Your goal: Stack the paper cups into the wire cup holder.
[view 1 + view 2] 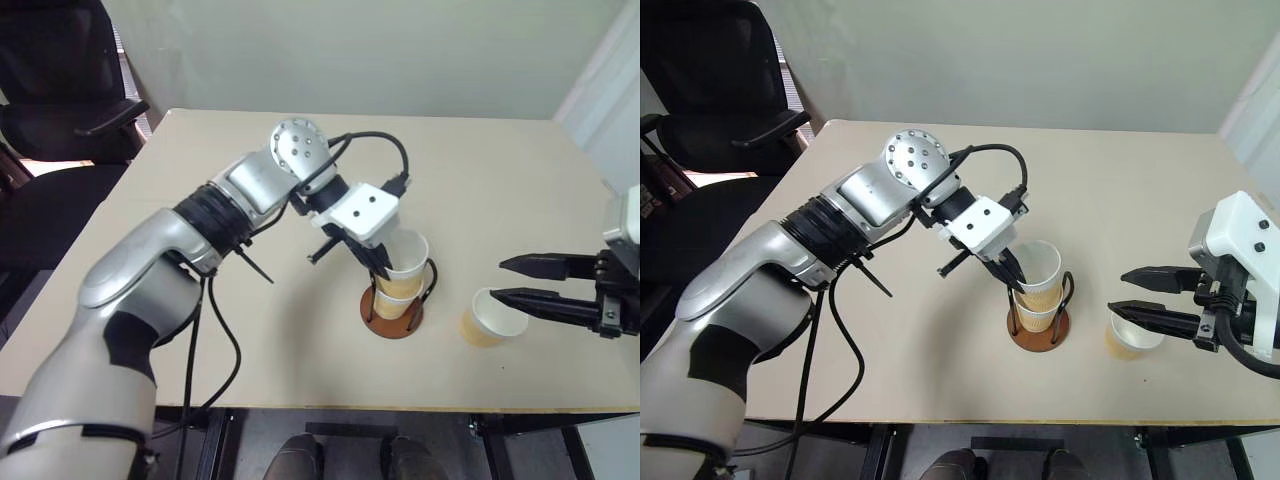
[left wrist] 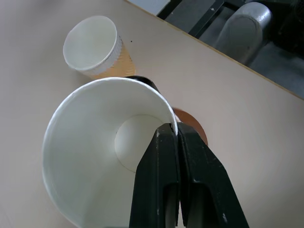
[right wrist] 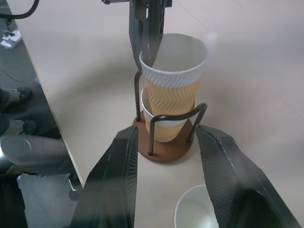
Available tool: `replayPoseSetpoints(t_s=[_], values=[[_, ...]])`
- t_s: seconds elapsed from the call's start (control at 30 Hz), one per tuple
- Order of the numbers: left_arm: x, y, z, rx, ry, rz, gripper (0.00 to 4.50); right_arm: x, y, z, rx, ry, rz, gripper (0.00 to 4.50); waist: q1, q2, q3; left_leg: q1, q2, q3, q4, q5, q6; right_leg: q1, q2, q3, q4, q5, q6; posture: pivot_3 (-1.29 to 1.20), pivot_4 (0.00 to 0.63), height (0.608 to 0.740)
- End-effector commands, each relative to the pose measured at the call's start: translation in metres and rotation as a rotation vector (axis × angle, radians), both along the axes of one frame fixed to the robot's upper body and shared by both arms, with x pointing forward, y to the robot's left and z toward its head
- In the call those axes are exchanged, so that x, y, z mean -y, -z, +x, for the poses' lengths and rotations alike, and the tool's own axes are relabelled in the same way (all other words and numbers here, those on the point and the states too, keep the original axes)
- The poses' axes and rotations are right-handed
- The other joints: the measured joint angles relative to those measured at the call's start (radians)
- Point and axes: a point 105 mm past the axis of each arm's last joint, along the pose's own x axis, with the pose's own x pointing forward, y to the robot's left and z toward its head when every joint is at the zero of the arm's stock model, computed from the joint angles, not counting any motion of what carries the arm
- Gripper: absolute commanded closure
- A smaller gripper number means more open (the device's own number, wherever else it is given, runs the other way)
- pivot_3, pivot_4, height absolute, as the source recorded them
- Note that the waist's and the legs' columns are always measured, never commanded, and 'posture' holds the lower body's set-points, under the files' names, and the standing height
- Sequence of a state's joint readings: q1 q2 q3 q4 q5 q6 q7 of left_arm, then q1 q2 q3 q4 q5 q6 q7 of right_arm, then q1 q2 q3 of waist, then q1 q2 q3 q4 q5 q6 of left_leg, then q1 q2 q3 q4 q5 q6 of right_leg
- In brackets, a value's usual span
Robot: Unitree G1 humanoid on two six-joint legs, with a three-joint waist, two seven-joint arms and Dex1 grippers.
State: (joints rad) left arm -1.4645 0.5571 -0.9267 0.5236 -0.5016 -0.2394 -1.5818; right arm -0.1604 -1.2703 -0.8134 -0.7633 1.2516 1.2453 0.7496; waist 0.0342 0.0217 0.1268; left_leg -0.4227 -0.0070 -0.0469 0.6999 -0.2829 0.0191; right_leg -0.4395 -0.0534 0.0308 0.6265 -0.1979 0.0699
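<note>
My left gripper [image 1: 384, 268] pinches the second paper cup's rim [image 3: 174, 64], apparently half-nested in the wire cup holder [image 3: 164, 142]; I'd press straight down before letting go. Right gripper [image 1: 1145, 293] waits agape over the last cup [image 1: 1132, 331].

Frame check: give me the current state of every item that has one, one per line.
Top cup: tilted, nested in the lower cup, rim pinched by the left tool.
Lower cup: upright in the holder.
Third cup: upright on the table, loose.
Right tool: open, empty.
</note>
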Motion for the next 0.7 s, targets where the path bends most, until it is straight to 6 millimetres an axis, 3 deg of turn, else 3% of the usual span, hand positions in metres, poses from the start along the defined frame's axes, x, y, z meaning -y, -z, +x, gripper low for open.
replayPoseSetpoints(t_s=[0.03, 0.17, 0.33, 0.43, 0.57, 0.7], values=[[0.005, -0.017, -0.005, -0.006, 0.031, -0.06, 3.5, 0.007, -0.005, 0.003, 0.037, 0.046, -0.042, 2.53, 0.0, 0.0, 0.0, 0.0, 0.0, 0.0, 0.0, 0.0, 0.0, 0.0, 0.0, 0.0, 0.0, 0.0, 0.0, 0.0, 0.15, 0.74], [0.008, -0.027, -0.009, -0.025, 0.033, -0.102, 2.1, 0.01, -0.002, 0.002, 0.02, 0.06, -0.059, 2.53, 0.0, 0.0, 0.0, 0.0, 0.0, 0.0, 0.0, 0.0, 0.0, 0.0, 0.0, 0.0, 0.0, 0.0, 0.0, 0.0, 0.15, 0.74], [0.002, -0.056, -0.009, -0.017, 0.007, -0.204, 0.36, 0.011, 0.004, -0.003, -0.079, 0.053, -0.041, 2.36, 0.0, 0.0, 0.0, 0.0, 0.0, 0.001, 0.0, 0.0, 0.0, 0.0, 0.0, 0.0, 0.0, 0.0, 0.0, 0.0, 0.15, 0.74], [-0.008, -0.067, -0.004, -0.027, -0.047, -0.253, 0.34, 0.013, 0.008, -0.003, -0.102, 0.062, -0.065, 1.7, -0.001, 0.001, 0.0, 0.001, 0.0, 0.001, 0.0, 0.0, 0.0, 0.0, 0.0, 0.0, 0.0, 0.0, 0.0, 0.0, 0.15, 0.74], [-0.034, -0.064, 0.003, -0.079, -0.154, -0.278, 0.34, 0.014, 0.021, 0.005, -0.088, 0.079, -0.161, 0.31, -0.003, 0.001, -0.001, 0.001, 0.0, 0.001, 0.0, 0.0, 0.0, 0.0, 0.001, 0.001, 0.0, 0.0, 0.0, 0.0, 0.15, 0.74], [-0.058, -0.049, 0.006, -0.113, -0.248, -0.247, 0.34, 0.015, 0.043, 0.009, -0.119, 0.059, -0.278, 0.31, -0.004, 0.002, -0.001, 0.002, 0.001, 0.001, 0.0, 0.0, 0.0, 0.0, 0.001, 0.001, 0.001, 0.0, 0.0, 0.0, 0.15, 0.74]])
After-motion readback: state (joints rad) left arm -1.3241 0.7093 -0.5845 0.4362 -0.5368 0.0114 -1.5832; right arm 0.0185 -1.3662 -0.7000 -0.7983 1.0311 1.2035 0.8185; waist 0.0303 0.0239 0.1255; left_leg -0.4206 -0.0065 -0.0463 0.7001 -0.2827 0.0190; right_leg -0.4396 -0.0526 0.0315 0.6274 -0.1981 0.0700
